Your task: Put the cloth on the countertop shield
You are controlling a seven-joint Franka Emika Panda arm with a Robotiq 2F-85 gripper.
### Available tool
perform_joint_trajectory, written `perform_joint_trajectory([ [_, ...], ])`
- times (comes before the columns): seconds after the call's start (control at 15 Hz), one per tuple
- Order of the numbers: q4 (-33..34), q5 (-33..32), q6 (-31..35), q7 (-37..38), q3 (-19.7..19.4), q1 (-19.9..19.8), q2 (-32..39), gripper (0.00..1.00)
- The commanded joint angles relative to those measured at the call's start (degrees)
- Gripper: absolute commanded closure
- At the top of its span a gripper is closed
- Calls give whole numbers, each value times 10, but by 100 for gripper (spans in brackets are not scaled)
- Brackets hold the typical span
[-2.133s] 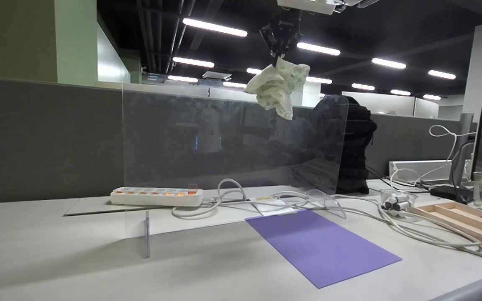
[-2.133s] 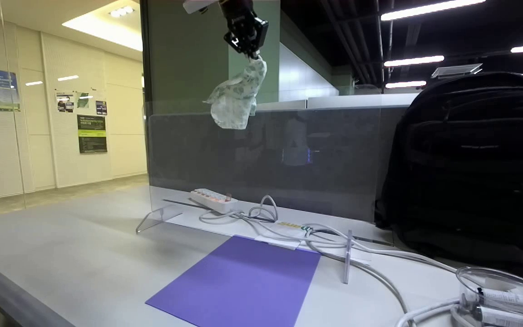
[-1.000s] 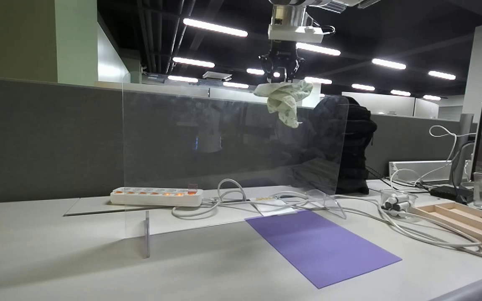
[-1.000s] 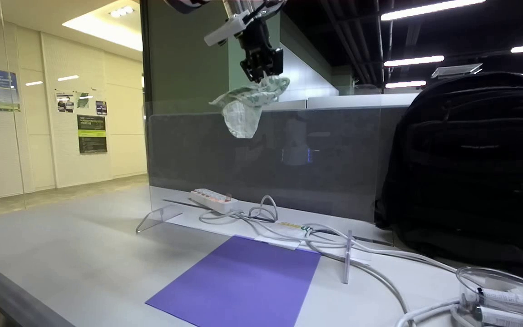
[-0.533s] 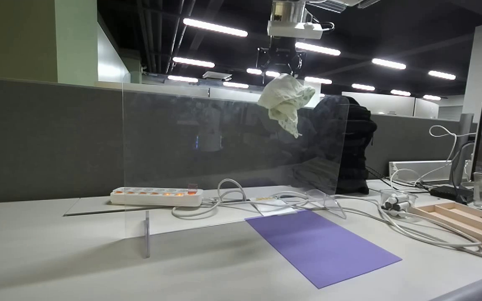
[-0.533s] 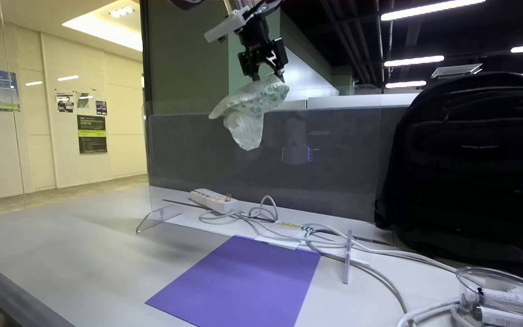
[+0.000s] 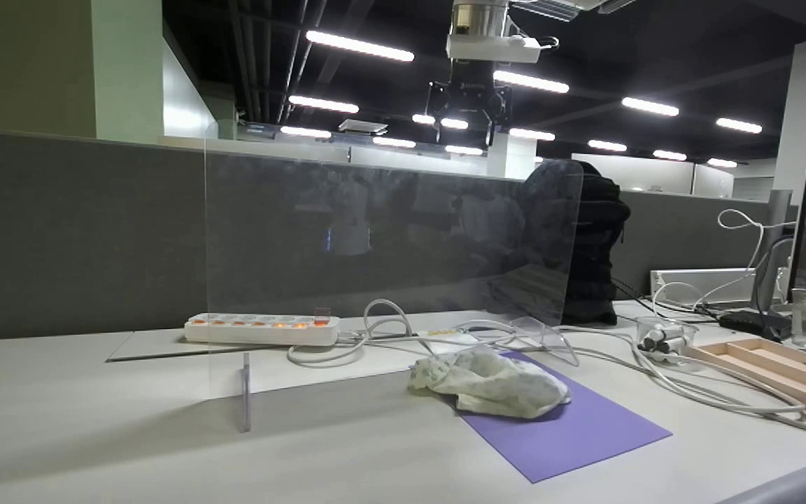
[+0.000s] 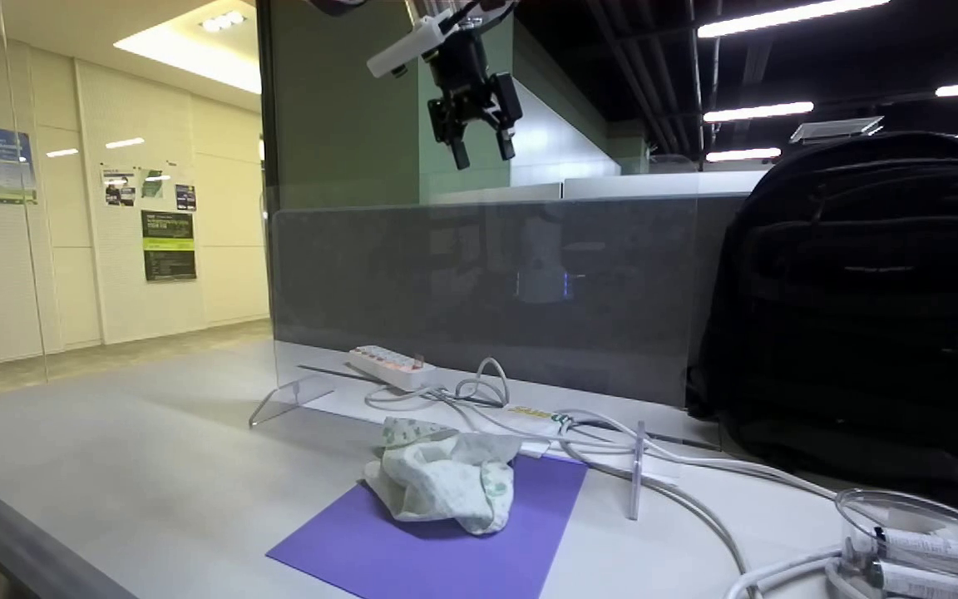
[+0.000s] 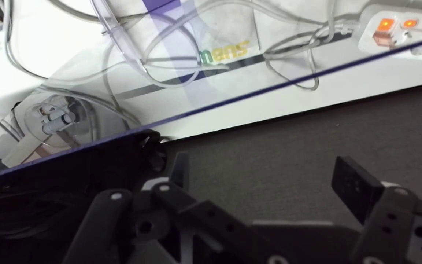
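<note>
The cloth (image 8: 446,482) lies mostly on the flat purple sheet (image 8: 421,574), with one portion reaching past the sheet's edge over the pale table (image 8: 155,474). Condition: crumpled, gathered into a low, loose mound of uneven folds. Colour is off-white with a faint green tint. In an exterior view, green leaf-like printing shows on a raised flap at the back, and a green mark shows at a corner toward the front. A shadow falls on the sheet under the near folds.

The clear panel (image 7: 375,259) stands upright on the table, the cloth near its foot. Contact between the two cannot be determined.

The gripper (image 8: 484,155) is well above the table and well apart from the cloth in both exterior views. In the wrist view its fingers (image 9: 355,187) stand wide apart with nothing held between them.

Surroundings: a white power strip (image 7: 262,330) with lit orange switches sits behind the panel; a black backpack (image 8: 861,333) stands near the panel's end.
</note>
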Motion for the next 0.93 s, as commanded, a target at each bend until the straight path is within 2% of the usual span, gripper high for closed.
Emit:
perform_joint_trajectory([
  [0.0,-26,-2,-26,-40,3,14,-16,0],
  [0.27,-59,-22,17,-81,4,22,-30,0],
  [0.53,-53,-16,43,-93,4,21,-32,0],
  [0.87,-44,6,-58,-137,20,31,-88,0],
])
